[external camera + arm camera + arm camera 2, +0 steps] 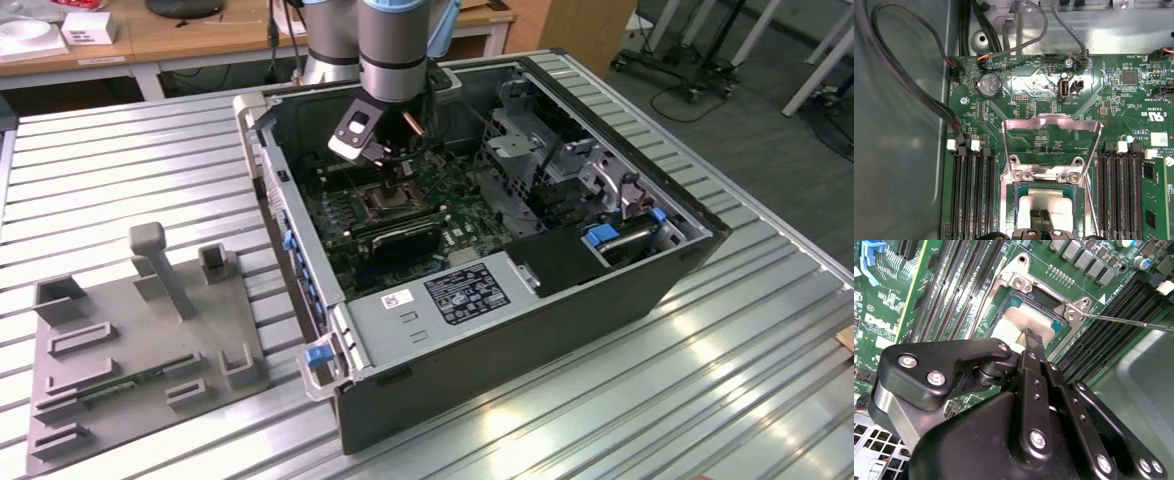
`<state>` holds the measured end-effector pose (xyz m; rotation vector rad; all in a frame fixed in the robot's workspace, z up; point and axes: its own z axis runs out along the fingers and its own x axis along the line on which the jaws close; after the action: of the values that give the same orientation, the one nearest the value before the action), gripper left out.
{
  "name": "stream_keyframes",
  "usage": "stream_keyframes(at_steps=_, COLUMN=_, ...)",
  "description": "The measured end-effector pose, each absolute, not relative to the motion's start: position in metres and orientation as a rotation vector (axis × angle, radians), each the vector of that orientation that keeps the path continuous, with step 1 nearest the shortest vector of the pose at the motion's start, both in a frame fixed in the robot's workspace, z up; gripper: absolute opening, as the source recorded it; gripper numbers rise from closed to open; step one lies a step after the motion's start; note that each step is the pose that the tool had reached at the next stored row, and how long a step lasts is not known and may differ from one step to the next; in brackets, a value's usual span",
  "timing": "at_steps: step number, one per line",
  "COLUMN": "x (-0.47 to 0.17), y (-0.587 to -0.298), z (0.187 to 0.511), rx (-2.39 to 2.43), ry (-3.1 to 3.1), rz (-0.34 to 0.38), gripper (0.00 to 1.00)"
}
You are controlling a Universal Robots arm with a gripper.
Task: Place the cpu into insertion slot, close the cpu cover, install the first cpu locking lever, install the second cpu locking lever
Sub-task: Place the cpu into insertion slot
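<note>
cpu cover (1051,119): thin bright metal, shiny. cpu (1026,206): pale matt metal top. circuit board (1004,100): glossy green. tabletop (747,350): ribbed bare metal, dull sheen. Black fingers (1033,341), matt.

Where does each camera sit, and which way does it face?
Exterior view: off the arm, looking down into the open computer case; the arm shows.
First wrist view: on the wrist, facing the open cpu cover; the gripper shows.
Second wrist view: on the wrist, looking past the gripper's body.
Both share the cpu in the insertion slot.
</note>
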<state>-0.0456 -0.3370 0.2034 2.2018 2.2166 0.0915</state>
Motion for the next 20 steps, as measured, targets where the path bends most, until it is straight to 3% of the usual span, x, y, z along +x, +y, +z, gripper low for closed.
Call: stream_keyframes(at_steps=20, x=-0.0457, y=-0.3373, z=0.1986, rx=2.202, ry=2.217, rz=0.091, gripper=0.11)
